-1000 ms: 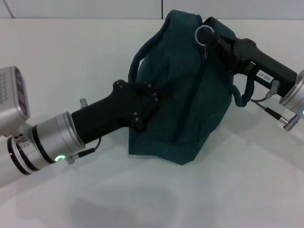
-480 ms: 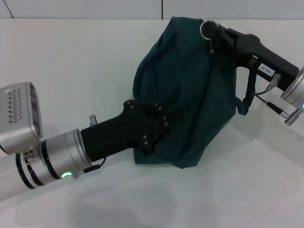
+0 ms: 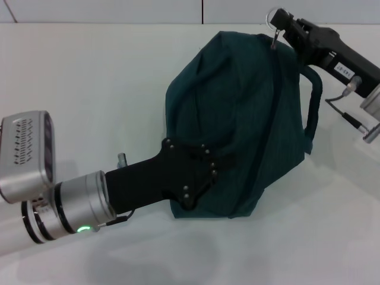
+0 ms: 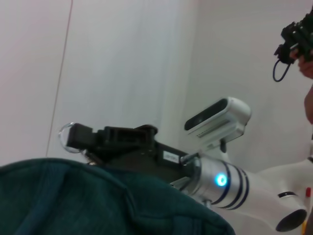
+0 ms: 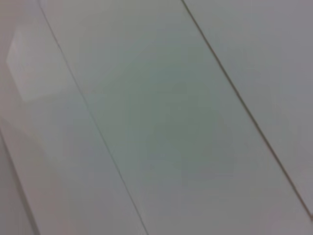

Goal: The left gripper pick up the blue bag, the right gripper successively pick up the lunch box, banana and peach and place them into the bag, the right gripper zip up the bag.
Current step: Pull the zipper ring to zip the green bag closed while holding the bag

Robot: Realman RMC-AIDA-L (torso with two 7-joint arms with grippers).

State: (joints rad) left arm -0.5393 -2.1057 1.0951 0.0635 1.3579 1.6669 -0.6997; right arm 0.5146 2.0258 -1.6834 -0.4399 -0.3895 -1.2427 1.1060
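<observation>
Left tool (image 3: 205, 169) pinches the blue bag (image 3: 243, 119); right tool (image 3: 282, 24) pinches its zipper ring (image 3: 274, 16).

Blue bag (image 3: 237, 119) bulging, zipped along its seam, tilted on the counter (image 3: 89, 89), ring pull (image 3: 275, 16) up top, handle drooping.

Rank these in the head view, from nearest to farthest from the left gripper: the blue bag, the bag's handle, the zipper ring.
1. The blue bag: the left gripper is pressed on its lower near side.
2. The bag's handle: a loop on the bag's right side.
3. The zipper ring: at the bag's far top corner, in the tip of the right gripper.
</observation>
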